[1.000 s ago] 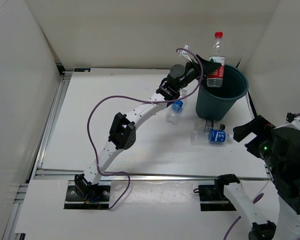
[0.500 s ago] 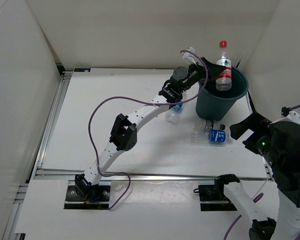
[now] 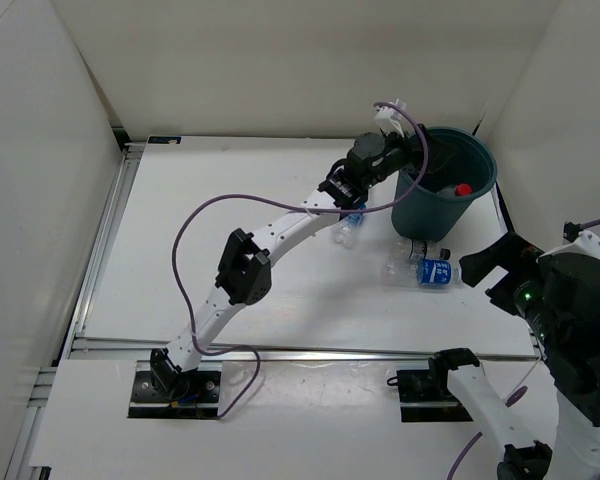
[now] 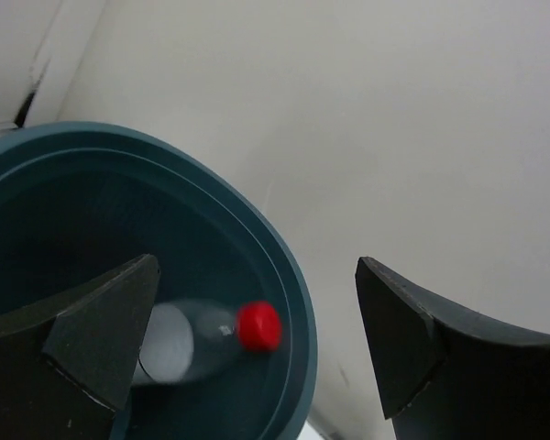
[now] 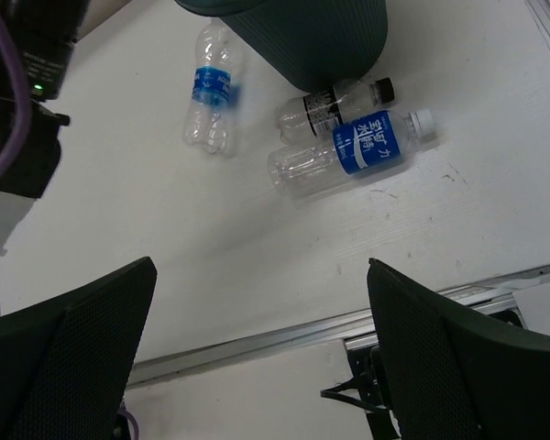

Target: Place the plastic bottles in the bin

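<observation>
The dark teal bin [image 3: 442,205] stands at the back right of the table. A clear bottle with a red cap [image 3: 462,189] lies inside it, and the left wrist view shows that bottle [image 4: 222,332] below the bin's rim [image 4: 298,321]. My left gripper [image 3: 408,150] hangs open over the bin's left rim, holding nothing [image 4: 257,280]. Three plastic bottles lie on the table: a blue-labelled one [image 5: 348,151], a black-labelled one [image 5: 335,103] against the bin's base, and a blue-labelled one [image 5: 209,87] left of the bin. My right gripper [image 5: 261,270] is open, high above the near right table.
White walls enclose the table on three sides, close behind the bin. A metal rail [image 3: 310,350] runs along the near edge. The left arm's purple cable [image 3: 195,225] loops over the table's left half.
My left gripper opened and the red-capped bottle dropped from above the rim down into the bin. The right arm shifted only slightly.
</observation>
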Motion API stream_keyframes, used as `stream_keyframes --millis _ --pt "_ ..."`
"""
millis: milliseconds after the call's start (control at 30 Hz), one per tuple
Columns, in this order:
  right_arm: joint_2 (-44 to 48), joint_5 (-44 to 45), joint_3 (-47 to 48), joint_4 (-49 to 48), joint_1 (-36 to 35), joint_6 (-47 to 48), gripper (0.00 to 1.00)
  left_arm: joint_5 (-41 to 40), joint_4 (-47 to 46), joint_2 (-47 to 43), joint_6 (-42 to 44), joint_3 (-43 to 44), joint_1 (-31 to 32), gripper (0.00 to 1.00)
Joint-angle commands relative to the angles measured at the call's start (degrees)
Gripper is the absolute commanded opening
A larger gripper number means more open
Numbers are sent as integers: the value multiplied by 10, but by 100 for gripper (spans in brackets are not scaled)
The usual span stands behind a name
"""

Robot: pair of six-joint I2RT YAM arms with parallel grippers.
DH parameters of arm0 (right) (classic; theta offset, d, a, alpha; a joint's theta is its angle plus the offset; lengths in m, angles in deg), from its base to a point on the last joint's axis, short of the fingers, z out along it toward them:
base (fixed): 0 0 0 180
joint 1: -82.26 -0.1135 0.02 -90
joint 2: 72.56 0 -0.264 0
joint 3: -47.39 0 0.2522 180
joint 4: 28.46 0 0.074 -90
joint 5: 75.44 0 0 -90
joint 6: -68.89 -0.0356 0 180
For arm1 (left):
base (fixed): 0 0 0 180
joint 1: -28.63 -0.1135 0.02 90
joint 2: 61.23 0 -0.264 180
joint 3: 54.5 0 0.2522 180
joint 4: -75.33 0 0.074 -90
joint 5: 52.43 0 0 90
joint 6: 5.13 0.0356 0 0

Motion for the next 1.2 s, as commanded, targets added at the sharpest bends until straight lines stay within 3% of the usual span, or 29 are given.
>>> stream_keyframes --millis 0,100,200,233,433,567,700,800,833,867,1033,1167 --pt "11 -8 -19 34 -3 15 99 -14 29 -115 69 1 6 100" --pt "17 -29 -42 15 -3 22 99 -14 92 -194 143 -40 6 100" --pt "23 -29 -87 -12 -3 27 99 -29 139 -319 193 -183 6 100" --pt "31 -29 -101 -28 -3 22 99 -41 152 -351 201 -265 6 100" --pt "44 44 -200 -36 -3 -33 99 -170 311 -568 220 -481 28 100" --pt "38 43 -250 -31 -3 -109 99 -230 406 -682 220 -569 51 100" --pt "76 38 -320 -93 -3 -203 99 -283 530 -746 187 -585 58 100" --pt "102 69 -385 -104 -3 -326 99 -356 722 -765 140 -554 63 100" --pt "102 75 -403 -105 -3 -353 99 -356 723 -775 129 -544 63 100" --pt "108 86 -419 -105 -3 -382 99 -386 784 -784 116 -534 63 100" --pt "75 92 -469 -110 -3 -491 99 -457 886 -889 28 -515 63 100" --pt "46 97 -499 -94 -3 -580 99 -463 925 -948 -6 -542 63 100"
